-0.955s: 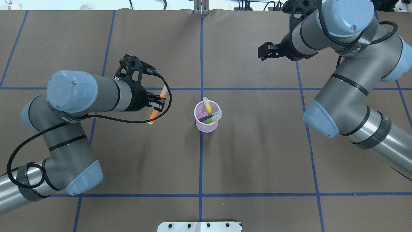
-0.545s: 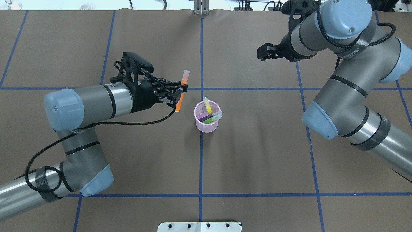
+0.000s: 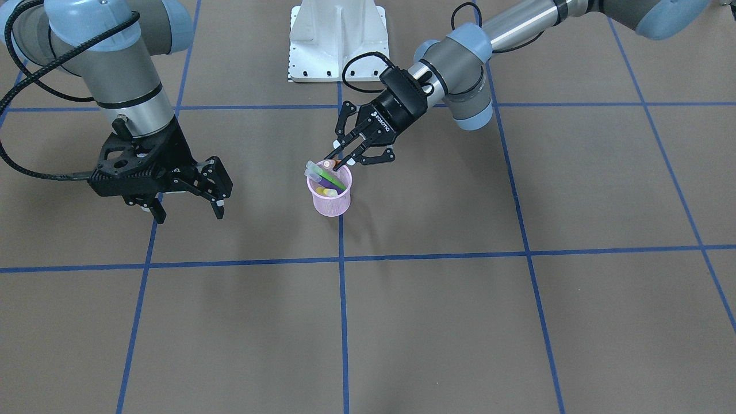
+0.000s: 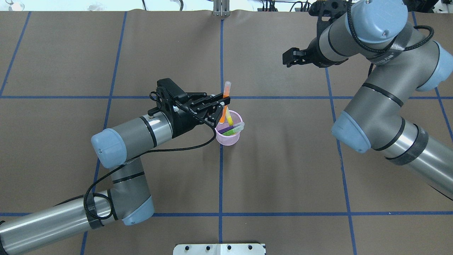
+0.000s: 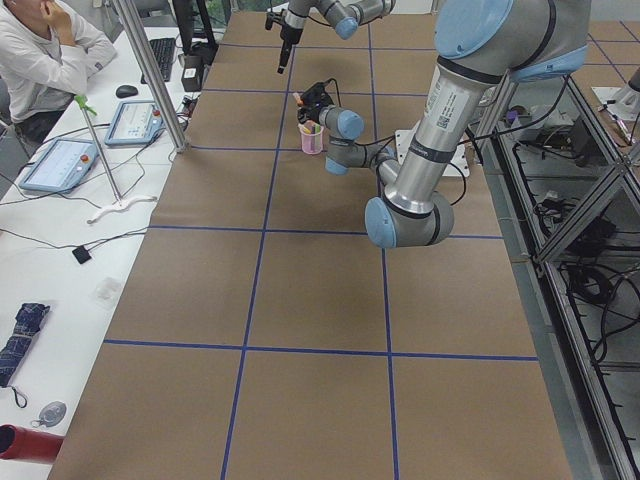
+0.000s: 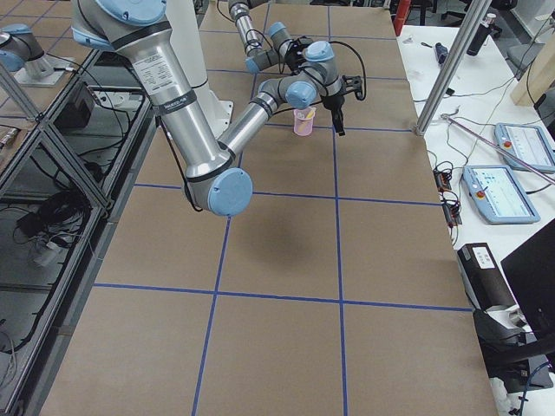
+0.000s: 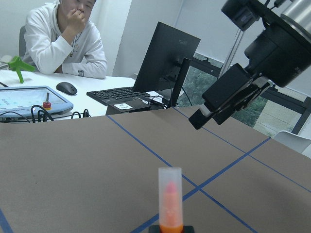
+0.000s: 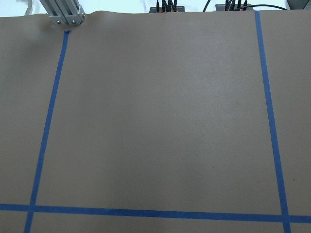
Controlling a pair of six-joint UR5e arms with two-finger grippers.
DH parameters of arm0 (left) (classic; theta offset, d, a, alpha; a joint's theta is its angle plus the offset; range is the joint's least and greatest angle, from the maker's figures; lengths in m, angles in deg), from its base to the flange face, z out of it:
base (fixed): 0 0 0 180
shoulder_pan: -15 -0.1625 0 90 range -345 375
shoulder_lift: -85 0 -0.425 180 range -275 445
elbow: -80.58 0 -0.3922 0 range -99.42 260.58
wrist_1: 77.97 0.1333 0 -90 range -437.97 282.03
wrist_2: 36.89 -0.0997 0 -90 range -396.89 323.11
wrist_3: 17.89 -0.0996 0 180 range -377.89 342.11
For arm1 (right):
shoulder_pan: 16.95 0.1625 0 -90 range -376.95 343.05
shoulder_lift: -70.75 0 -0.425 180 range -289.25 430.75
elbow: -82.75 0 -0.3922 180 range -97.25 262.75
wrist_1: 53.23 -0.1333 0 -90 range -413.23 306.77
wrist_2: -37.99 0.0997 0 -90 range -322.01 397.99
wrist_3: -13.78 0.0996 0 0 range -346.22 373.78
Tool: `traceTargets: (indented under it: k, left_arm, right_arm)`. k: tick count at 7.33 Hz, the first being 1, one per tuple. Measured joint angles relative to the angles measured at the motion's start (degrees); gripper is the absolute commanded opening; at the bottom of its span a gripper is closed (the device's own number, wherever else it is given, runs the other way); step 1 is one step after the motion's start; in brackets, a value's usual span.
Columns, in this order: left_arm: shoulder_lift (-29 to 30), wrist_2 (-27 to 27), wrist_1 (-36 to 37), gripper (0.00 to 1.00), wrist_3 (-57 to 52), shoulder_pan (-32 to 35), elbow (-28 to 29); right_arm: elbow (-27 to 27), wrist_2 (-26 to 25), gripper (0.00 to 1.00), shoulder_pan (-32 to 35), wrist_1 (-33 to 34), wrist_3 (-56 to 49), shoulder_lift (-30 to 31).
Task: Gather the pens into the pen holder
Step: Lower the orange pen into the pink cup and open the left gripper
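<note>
Brown paper marked off by blue tape lines covers the table (image 4: 283, 170). The pen holder (image 4: 228, 139) stands near its middle, on the central line. A yellow pen (image 4: 229, 117), a green pen (image 4: 233, 131) and a purple pen (image 4: 223, 130) lean inside it.

The overhead view shows the orange pen (image 4: 225, 95) along its whole length. It is tilted, with its whitish cap up and toward the far side and its lower end at the left of the holder's rim. The pictures do not show whether that end is inside the mouth. The front-facing view shows the pen's capped end just above the rim.

The left wrist view shows the capped tip from below. Beyond the table's far edge it also shows a seated person (image 7: 63, 43) at a desk with a monitor (image 7: 163, 58) and a keyboard (image 7: 119, 94). The right wrist view holds mostly paper and tape.

The left arm comes in from the near left and folds at the elbow. Its forearm runs toward the holder, with the left gripper (image 4: 220, 108) clamped on the orange pen's body.

The right arm bends in from the right. The right gripper (image 3: 190, 215) hangs pointing down, well apart from the holder on the far right. The front-facing view shows its fingers spread with nothing between them, while from overhead it is only a dark block.
</note>
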Motion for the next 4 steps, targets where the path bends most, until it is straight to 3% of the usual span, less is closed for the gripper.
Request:
traceTargets:
  k: [1,2,3,4]
  left_arm:
    - [0.2,-0.4,-0.5,0.46,-0.7,-0.2,0.9]
    - [0.3,-0.6,-0.8,0.79,-0.9,-0.2,1.3]
    - [0.3,-0.6,-0.9,0.99,-1.1,-0.3,1.5]
    - [0.3,-0.7,-0.9,0.99,-1.1,-0.3,1.5]
  right_arm:
    - [0.0,0.0,0.99,0.0,0.0,0.0,0.0]
    - [0.0,0.0,0.99,0.0,0.0,-0.1,0.0]
    - [0.0,0.0,0.99,0.0,0.0,-0.1,0.0]
    - [0.0,0.0,0.99,0.0,0.0,0.0,0.0]
